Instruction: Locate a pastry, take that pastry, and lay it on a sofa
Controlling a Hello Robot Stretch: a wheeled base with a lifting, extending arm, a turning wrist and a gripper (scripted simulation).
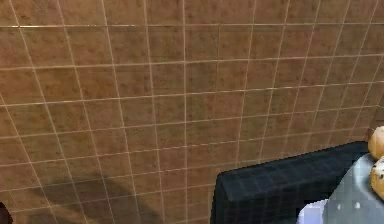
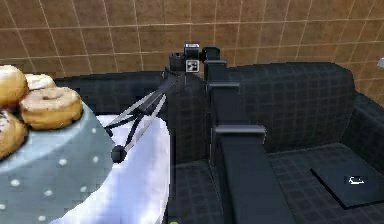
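Pastries (image 2: 50,106) at the arm side view's left edge: ring-shaped, golden-brown, piled on a grey-blue dotted tabletop (image 2: 55,180). At least four, touching one another, largest ring in front and lying flat. White cloth (image 2: 135,190) draped below the tabletop's rim, hanging against the sofa (image 2: 290,100).

Arm (image 2: 240,170) up from the bottom edge just right of middle, a dark bar crossing the sofa's seat and backrest. Two white marker squares (image 2: 190,66) at its far end, near the top of the backrest. Tool (image 2: 114,142) left of those, thin fingers (image 2: 138,124) angled down and left, tips ending over the white cloth just beside the tabletop's rim. Near the front pastry, with a gap to it in the picture. Can't tell tool state — apart or together not readable here. Can't tell whether holding anything either, with cloth and tabletop right behind the tips.

Sofa dark with a fine check pattern, spanning most of the view, brown tiled wall (image 2: 100,30) behind. Flat dark slab (image 2: 348,185) lying on the seat cushion at the right, well apart from the tool.

Forward view — brown tiling across most of it, sofa corner (image 1: 270,185) at lower right, tabletop (image 1: 360,190) with two pastries (image 1: 378,145) at the right edge.
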